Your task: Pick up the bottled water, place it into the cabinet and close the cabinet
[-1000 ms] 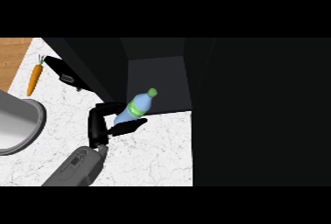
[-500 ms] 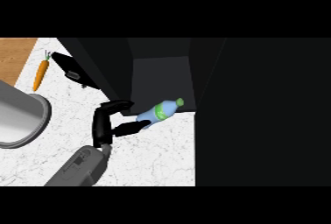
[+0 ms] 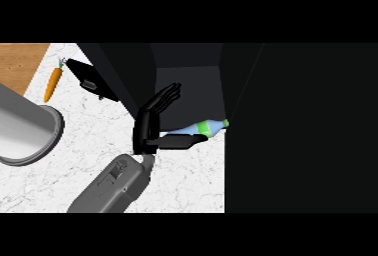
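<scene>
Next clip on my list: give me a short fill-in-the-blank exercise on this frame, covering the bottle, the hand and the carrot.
1. The bottle shows ____ at the end that points toward the view's right.
2. The carrot lies toward the view's upper ____ corner.
3. The hand has its fingers pointing away from the robot, and they are ____, not curled.

Missing words: green; left; straight.
</scene>
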Robot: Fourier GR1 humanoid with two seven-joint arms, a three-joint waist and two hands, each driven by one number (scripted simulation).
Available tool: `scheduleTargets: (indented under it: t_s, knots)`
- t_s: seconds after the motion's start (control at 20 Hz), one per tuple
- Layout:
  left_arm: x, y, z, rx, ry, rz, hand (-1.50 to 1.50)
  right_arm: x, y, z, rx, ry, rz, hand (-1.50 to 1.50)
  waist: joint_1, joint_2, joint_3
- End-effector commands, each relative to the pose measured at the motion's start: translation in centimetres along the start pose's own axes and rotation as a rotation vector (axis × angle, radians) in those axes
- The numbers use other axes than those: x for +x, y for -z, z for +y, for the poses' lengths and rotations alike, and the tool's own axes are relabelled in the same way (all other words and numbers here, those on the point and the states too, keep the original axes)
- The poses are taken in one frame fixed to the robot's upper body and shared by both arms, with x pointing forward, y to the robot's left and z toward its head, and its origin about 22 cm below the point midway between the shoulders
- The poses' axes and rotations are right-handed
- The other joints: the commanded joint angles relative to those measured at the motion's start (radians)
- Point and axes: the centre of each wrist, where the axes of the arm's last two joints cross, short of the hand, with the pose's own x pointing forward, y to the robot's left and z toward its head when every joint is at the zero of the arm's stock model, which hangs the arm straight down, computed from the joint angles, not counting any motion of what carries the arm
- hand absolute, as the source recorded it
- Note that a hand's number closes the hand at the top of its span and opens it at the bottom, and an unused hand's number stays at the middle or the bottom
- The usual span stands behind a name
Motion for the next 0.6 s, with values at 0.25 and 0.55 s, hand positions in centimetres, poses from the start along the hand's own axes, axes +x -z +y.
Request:
scheduleTargets:
  t_s: [0.25, 0.55]
  knots:
    - [2.4, -2.8, -3.6, -0.192, -0.250, -0.133, -1.50, 2.8, -0.2, 1.2, -0.042, -0.014, 0.007, -1.50, 0.040, -0.010, 0.004]
    - [2.4, -4.6, -2.0, -0.250, -0.291, -0.146, -1.50, 4.6, 0.1, 1.0, 0.053, -0.090, -0.002, -1.50, 0.041, -0.009, 0.003]
